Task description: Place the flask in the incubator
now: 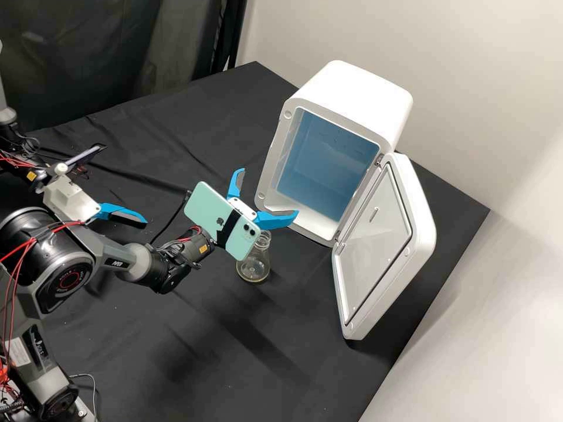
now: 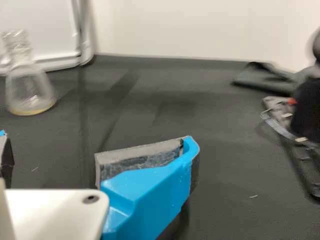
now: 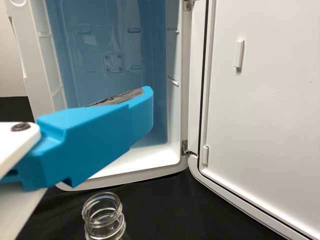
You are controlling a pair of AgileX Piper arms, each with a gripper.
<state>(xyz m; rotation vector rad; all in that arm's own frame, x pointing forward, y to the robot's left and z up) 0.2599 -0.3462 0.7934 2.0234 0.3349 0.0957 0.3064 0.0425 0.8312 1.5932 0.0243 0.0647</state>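
The flask stands upright on the bench at the middle of the high view, just in front of the incubator, so a short carry should take it inside. The right hand hovers directly above its neck, fingers spread wide and empty; I judge it is lined up to descend and close around the neck. The door is swung fully aside toward the lower right, leaving the blue chamber open. The left hand, fingers apart and empty, sits near the left edge, well apart from the flask.
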